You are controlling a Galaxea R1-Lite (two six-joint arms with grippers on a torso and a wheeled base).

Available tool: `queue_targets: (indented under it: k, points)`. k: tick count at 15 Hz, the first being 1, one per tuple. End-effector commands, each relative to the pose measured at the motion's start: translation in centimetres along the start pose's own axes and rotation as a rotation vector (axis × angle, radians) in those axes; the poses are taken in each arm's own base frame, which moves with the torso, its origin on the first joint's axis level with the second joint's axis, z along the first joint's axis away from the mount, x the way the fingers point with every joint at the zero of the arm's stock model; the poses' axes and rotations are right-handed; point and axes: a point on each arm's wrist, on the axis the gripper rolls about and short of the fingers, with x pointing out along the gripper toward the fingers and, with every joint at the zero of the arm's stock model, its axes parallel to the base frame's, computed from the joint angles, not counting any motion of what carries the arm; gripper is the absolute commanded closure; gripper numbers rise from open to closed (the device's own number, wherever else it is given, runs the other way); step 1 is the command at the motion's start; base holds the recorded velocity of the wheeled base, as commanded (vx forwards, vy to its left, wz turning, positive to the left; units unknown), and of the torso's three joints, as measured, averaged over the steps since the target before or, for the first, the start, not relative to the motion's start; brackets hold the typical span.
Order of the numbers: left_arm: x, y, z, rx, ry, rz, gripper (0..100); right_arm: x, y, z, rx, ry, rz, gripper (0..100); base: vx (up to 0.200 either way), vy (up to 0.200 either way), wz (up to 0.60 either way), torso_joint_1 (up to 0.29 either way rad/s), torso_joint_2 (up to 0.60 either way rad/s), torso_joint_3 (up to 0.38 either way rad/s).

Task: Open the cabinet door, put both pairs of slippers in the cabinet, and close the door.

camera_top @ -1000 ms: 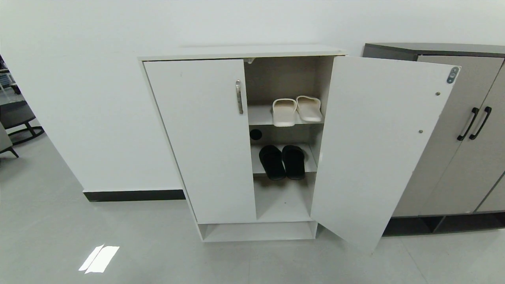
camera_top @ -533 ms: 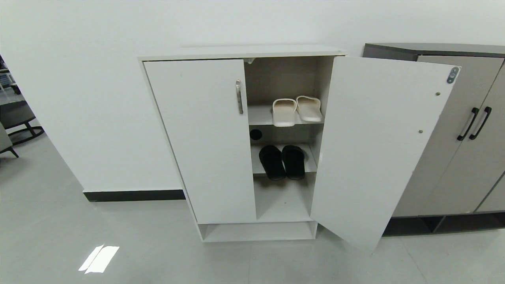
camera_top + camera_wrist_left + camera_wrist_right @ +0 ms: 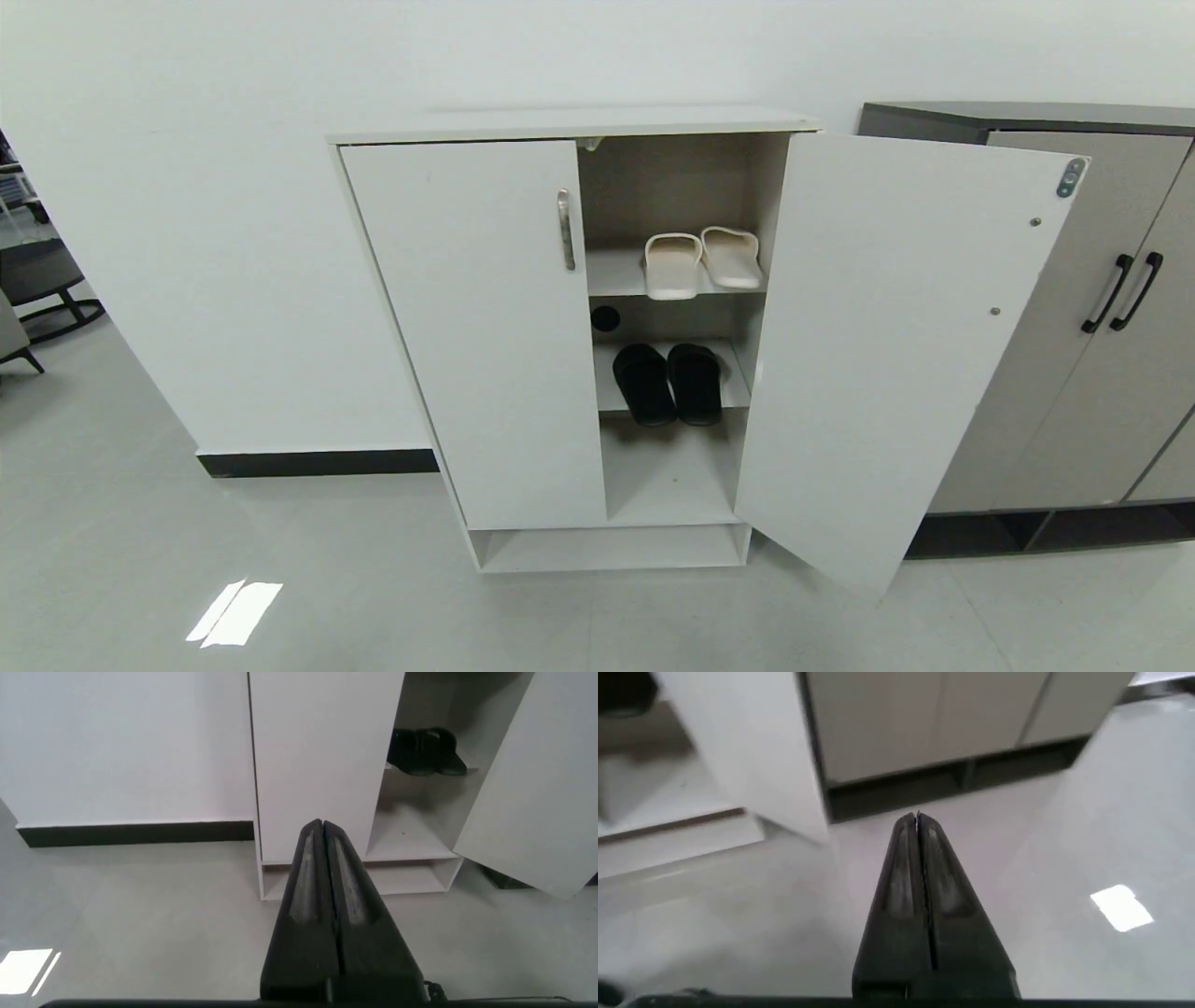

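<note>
Sitting on their shelves, the white slippers (image 3: 701, 260) and black slippers (image 3: 667, 383) leave only the open door (image 3: 896, 355) to shut, with left claw (image 3: 321, 835) and right claw (image 3: 918, 829) clenched empty.

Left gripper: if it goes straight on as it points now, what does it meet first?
Likely the closed left door, near its bottom edge; the shut left gripper aims there, depth unclear.

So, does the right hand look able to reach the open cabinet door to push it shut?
Probably yes: the right hand, shut and empty, points just beside the open door, with bare floor between them.
</note>
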Motion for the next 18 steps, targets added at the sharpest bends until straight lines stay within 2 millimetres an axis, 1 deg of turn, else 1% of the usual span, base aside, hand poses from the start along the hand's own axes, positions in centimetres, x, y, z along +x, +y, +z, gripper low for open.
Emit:
queue_targets:
  k: [1, 3, 5, 12, 16, 18]
  points:
    - [0.01, 0.0, 0.01, 0.0, 0.001, -0.001, 100, -0.36, -0.03, -0.81, 0.041, -0.028, 0.055, 100, 0.2, 0.0, 0.0, 0.002, 0.01, 0.007]
    - [0.01, 0.0, -0.01, 0.0, 0.003, -0.001, 100, -0.55, -0.01, -0.88, 0.091, -0.046, 0.101, 100, 0.2, 0.0, 0.0, 0.002, 0.0, 0.0]
    - [0.01, -0.01, 0.01, 0.0, 0.001, -0.002, 100, -1.07, -0.06, -1.12, 0.1, -0.107, 0.185, 100, 0.2, 0.0, 0.0, 0.002, 0.0, 0.002]
    - [0.01, -0.01, -0.01, -0.001, 0.003, -0.004, 100, -0.73, 0.1, -0.96, 0.082, -0.063, 0.196, 100, 0.0, 0.0, 0.0, 0.0, 0.0, 0.0]
    - [0.01, -0.01, 0.01, -0.001, 0.001, -0.004, 100, -0.63, 0.13, -0.92, 0.083, -0.051, 0.193, 100, 0.0, 0.0, 0.0, 0.055, -0.21, -0.229]
    - [0.01, -0.01, 0.01, 0.0, 0.001, -0.004, 100, -0.62, 0.14, -0.92, 0.082, -0.049, 0.194, 100, 0.0, 0.0, 0.0, 0.178, -0.5, -0.3]
